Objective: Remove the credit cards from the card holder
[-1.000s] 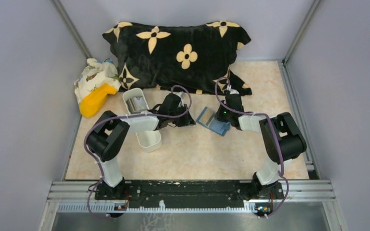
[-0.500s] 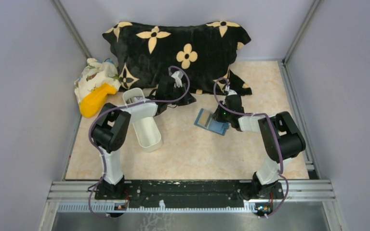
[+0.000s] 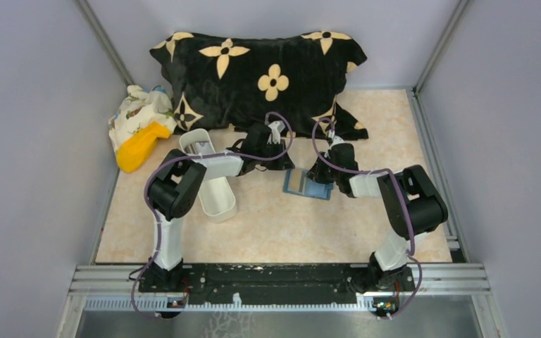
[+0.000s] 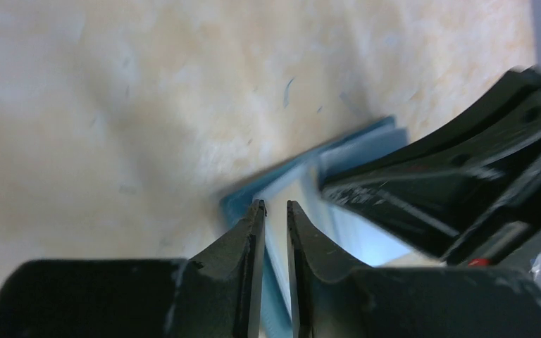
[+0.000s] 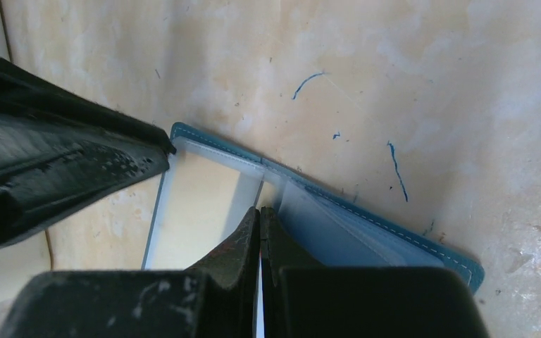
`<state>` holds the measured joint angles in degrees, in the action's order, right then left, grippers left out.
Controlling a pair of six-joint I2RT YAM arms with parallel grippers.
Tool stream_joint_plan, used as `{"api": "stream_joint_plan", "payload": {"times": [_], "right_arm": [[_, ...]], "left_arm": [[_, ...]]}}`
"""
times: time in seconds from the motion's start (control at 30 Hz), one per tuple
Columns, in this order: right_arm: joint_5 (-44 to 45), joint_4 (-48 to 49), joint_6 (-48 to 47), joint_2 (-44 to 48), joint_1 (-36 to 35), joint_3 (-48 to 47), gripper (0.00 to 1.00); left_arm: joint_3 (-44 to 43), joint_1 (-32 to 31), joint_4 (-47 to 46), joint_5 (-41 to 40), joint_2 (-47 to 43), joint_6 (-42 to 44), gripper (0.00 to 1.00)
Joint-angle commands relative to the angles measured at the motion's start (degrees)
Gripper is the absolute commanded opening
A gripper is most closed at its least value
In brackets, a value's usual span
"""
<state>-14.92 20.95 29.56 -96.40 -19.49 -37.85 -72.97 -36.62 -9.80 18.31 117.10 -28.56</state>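
The blue card holder (image 3: 308,184) lies open on the beige table. It also shows in the left wrist view (image 4: 303,176) and the right wrist view (image 5: 366,225). A tan credit card (image 5: 199,211) sits in a clear sleeve on its left half, seen from above too (image 3: 297,182). My left gripper (image 3: 285,163) hovers at the holder's left corner, its tips (image 4: 275,205) a narrow gap apart with nothing clearly held. My right gripper (image 3: 318,173) is shut, its tips (image 5: 259,213) down on the holder's middle fold. Other cards are hidden.
A long white tray (image 3: 215,193) lies left of the holder, partly under my left arm. A black pillow with tan flowers (image 3: 268,70) fills the back. A yellow object (image 3: 139,146) and a patterned cloth (image 3: 137,109) lie at the back left. Grey walls close in both sides.
My left gripper has swung from beside the tray, back toward the pillow, then right to the holder's left edge. The holder has shifted slightly left and turned under the right gripper.
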Motion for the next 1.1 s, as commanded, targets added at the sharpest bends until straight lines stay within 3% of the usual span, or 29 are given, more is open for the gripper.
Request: {"api": "stream_joint_plan", "payload": {"times": [0.0,0.2,1.07], "right_arm": [[-0.4,-3.1,-1.0,0.5,-0.5,1.6,0.0],[-1.1,-2.2,-0.7,-0.6,-0.5,1.8,0.0],[-0.5,-2.7,-0.9,-0.7,-0.5,1.9,0.0]], "left_arm": [[4.8,0.3,2.4,-0.1,-3.4,1.3,0.23],[6.7,0.3,4.9,-0.4,-6.1,0.7,0.23],[2.9,-1.9,4.9,4.5,-1.4,-1.8,0.23]]}}
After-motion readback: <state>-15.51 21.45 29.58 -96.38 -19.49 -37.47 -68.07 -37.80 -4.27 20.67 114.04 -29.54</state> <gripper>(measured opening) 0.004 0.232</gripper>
